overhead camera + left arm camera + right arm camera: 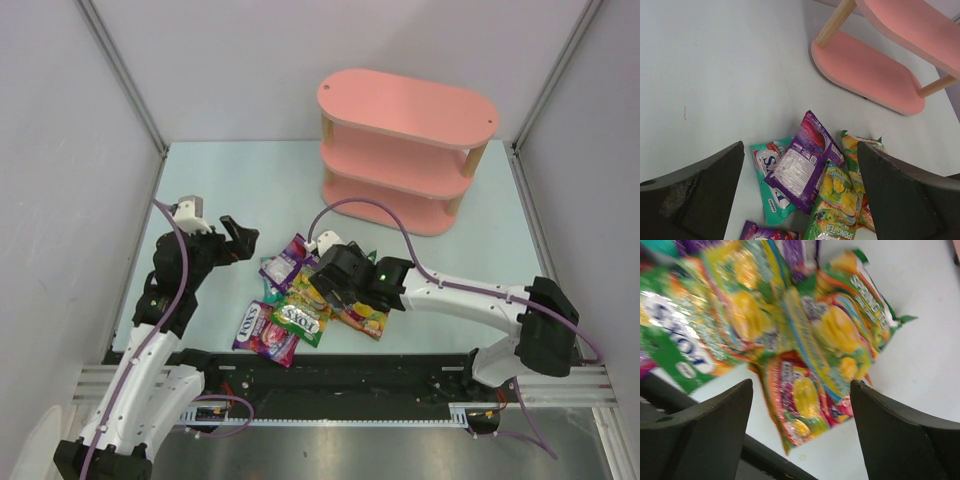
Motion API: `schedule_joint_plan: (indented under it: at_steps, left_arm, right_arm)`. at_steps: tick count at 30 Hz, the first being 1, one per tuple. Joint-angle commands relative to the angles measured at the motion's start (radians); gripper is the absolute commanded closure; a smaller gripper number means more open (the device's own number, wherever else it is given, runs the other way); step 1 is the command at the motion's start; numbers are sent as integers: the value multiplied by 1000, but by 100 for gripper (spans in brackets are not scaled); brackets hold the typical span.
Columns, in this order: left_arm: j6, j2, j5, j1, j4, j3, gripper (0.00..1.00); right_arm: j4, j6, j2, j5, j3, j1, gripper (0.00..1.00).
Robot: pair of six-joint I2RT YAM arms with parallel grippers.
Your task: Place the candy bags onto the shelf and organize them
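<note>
Top external view, from the left: the left arm's black two-finger gripper (240, 238) hovers above the pale blue-green table top (220, 180) just beside the heap. Its fingers (705, 190) are spread wide with nothing between them, as the left wrist view confirms. In the middle of the table lie the candy bags (300, 300), small glossy plastic pouches with fruit prints, overlapping in one loose pile. A purple-magenta bag (265, 330) is at the near left, with a green one carrying white lettering (300, 318) next to it. A teal one (769, 172) is half under a purple one (805, 165), and a green-yellow one (836, 200) and an orange-red one (365, 318) follow towards the right. That makes about six, though the overlap leaves the count unsure. The right arm's black gripper (322, 285) is low over the right part of the pile. In the right wrist view its fingers (710, 430) stand apart with the bags lying flat beneath, none pinched. Well apart at the far right stands the pink three-tier shelf with oval boards and light wooden posts (405, 100). Every visible part of its boards is bare. By this showing no bag has been placed yet, so picking, carrying and arranging all remain for the whole pile.
</note>
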Motion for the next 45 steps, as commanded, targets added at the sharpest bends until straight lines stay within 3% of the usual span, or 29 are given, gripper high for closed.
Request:
schedule_joint_plan:
  at_steps: [1, 7, 11, 14, 15, 18, 31, 40, 45]
  left_arm:
    - [16, -15, 1, -4, -4, 25, 0]
    - [20, -9, 30, -4, 2, 34, 0]
    - [34, -4, 46, -4, -5, 40, 0]
    - [43, -9, 46, -4, -10, 39, 0]
    - [43, -12, 46, -4, -11, 39, 0]
    - [42, -6, 49, -4, -5, 37, 0]
    - [37, -4, 54, -4, -1, 32, 0]
    - [55, -23, 29, -4, -34, 34, 0]
    - [49, -24, -3, -4, -48, 31, 0]
  right_arm:
    - [212, 22, -120, -171, -4, -14, 16]
    - [243, 136, -238, -167, -59, -155, 17]
    - [255, 248, -295, -240, -148, -375, 19]
    - [330, 344, -340, -398, -255, -503, 18]
    - [358, 366, -347, -520, -289, -581, 18]
    - [487, 432, -346, -659, -384, -658, 17]
    - [654, 516, -165, -789, -472, -655, 16]
    - [711, 538, -50, -780, -481, -640, 18]
    - [821, 564, -19, -852, -498, -641, 30]
